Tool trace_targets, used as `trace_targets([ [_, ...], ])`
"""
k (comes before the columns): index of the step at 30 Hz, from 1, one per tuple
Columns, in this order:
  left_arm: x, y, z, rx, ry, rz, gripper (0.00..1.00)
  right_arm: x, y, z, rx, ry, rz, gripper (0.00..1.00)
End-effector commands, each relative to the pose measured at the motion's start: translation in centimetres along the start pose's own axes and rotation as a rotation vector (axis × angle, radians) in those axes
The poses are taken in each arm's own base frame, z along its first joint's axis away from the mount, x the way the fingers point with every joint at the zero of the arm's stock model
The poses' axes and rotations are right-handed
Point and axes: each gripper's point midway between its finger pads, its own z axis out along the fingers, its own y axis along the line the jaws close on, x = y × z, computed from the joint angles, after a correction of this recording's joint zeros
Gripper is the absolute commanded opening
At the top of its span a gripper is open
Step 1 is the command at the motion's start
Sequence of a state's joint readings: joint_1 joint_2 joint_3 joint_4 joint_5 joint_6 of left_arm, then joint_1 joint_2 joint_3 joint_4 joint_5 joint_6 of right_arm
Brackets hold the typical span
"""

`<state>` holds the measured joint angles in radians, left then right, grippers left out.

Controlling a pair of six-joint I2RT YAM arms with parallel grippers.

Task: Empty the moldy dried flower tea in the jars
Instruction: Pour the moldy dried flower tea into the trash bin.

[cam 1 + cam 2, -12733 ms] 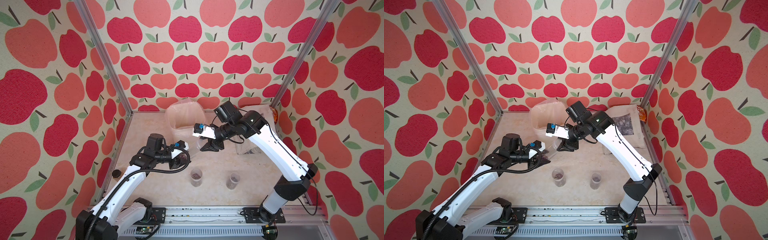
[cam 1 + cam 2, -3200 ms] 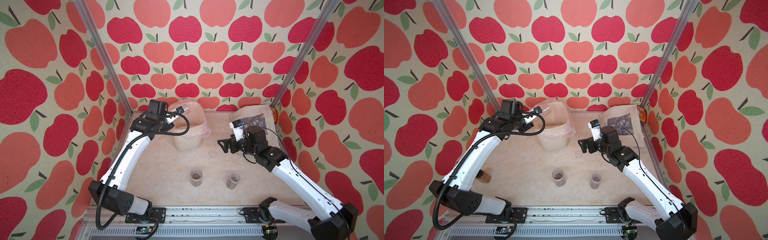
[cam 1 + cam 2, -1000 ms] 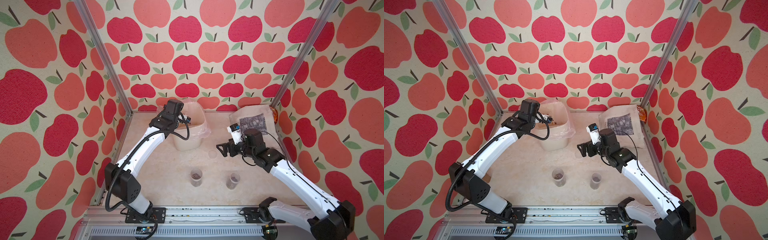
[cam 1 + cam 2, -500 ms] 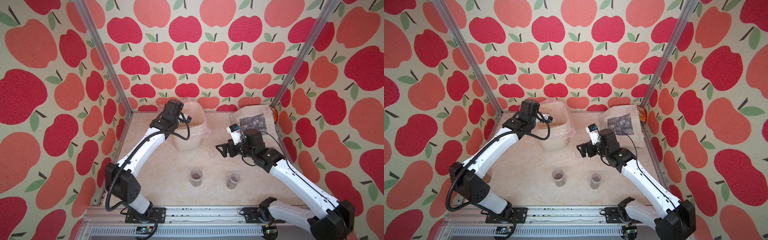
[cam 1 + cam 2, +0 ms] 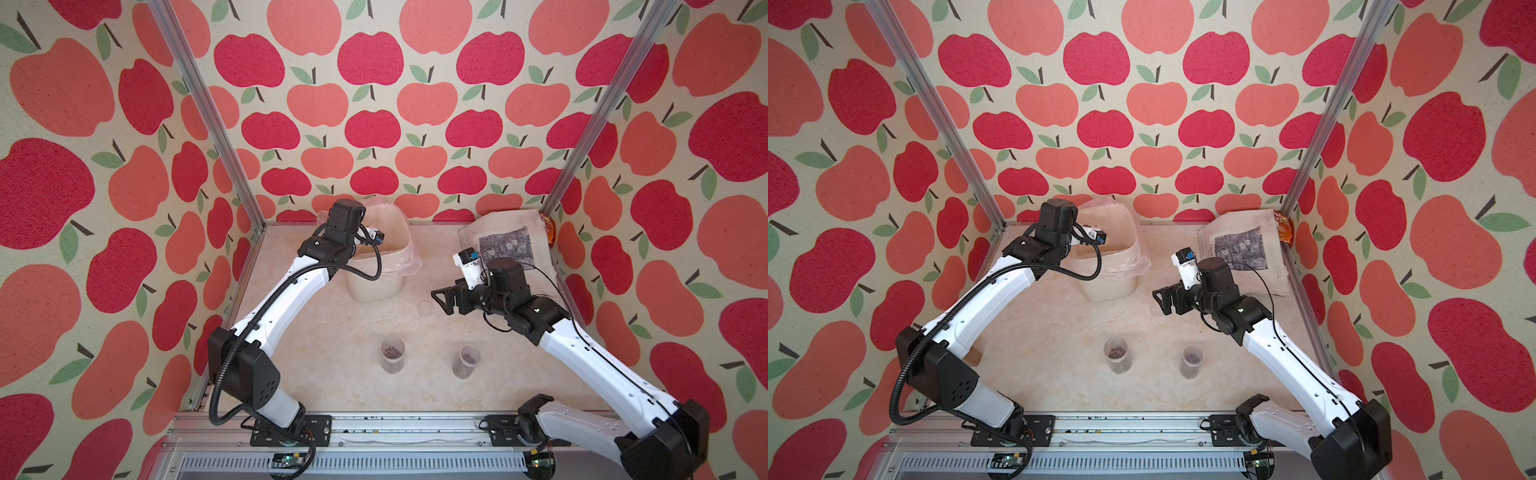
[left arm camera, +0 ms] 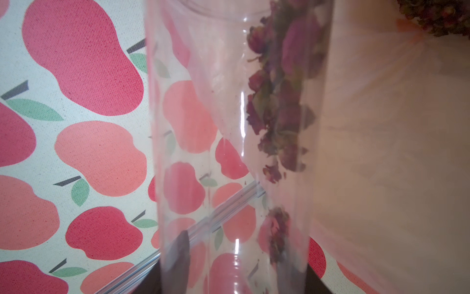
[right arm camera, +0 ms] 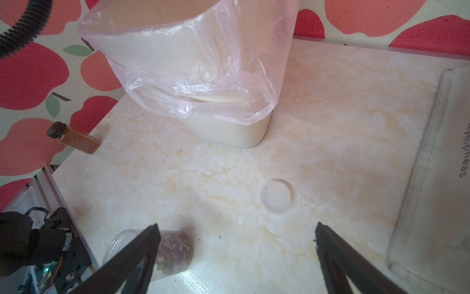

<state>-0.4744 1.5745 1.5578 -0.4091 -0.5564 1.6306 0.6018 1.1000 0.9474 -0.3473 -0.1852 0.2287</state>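
Note:
My left gripper (image 6: pixel 236 275) is shut on a clear jar (image 6: pixel 203 127), tipped over the cream bin (image 5: pixel 374 286); in both top views the wrist hides the jar. Dark purple-brown dried flower tea (image 6: pixel 279 101) lies along the jar's wall, and a clump (image 6: pixel 437 15) lies in the lined bin. Two more jars (image 5: pixel 392 355) (image 5: pixel 466 360) stand at the front of the table with tea in them. My right gripper (image 5: pixel 442 301) hovers open to the right of the bin, near a loose clear lid (image 7: pixel 275 199) lying flat on the table.
A brown bottle (image 7: pixel 73 141) stands at the table's left edge. A printed cloth bag (image 5: pixel 507 245) and an orange packet (image 5: pixel 548 228) lean in the back right corner. The pink plastic liner (image 7: pixel 216 101) drapes over the bin's side.
Since the earliest frames my left arm has carried the jar from the middle up over the bin, and my right arm has drawn back. Over the last second almost nothing moves.

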Motion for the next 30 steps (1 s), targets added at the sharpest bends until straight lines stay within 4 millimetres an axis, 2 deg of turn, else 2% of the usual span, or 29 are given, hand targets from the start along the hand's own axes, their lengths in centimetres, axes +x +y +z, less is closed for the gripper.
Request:
trace_targets([
  [1,0.6,1.5,-1.1,-0.031,-0.013,-0.04,0.0,0.3,0.1,0.3,-0.016,0.009,0.014,0.99],
  [4,1.2,2.1,-1.1,-0.05,-0.003,-0.072,0.0,0.4,0.1,0.3,-0.016,0.008,0.013,0.99],
  [8,0.9,2.3,-1.3,-0.05,-0.018,-0.114,0.0,0.4,0.2,0.2,-0.022,0.009,0.014,0.99],
  [14,0.8,1.2,-1.3,-0.005,-0.061,-0.166,0.0,-0.1,0.4,-0.2,-0.021,0.007,0.014,0.99],
  [16,1.1,1.7,-1.8,-0.014,-0.081,-0.226,0.0,-0.3,0.4,-0.3,-0.02,0.005,0.014,0.99],
  [19,0.8,1.6,-2.2,-0.009,-0.104,-0.226,0.0,-0.4,0.5,-0.5,-0.024,0.001,0.014,0.99],
  [25,1.6,1.8,-1.5,-0.016,-0.074,-0.251,0.0,-0.7,0.8,-0.6,-0.034,0.0,0.018,0.99],
  [27,0.7,1.1,-1.4,0.007,-0.084,-0.191,0.0,-0.8,0.9,-0.7,-0.042,0.0,0.02,0.99],
  [30,0.6,1.9,-1.6,-0.004,-0.104,-0.256,0.0,-1.0,1.0,-0.7,-0.045,-0.007,0.019,0.99],
])
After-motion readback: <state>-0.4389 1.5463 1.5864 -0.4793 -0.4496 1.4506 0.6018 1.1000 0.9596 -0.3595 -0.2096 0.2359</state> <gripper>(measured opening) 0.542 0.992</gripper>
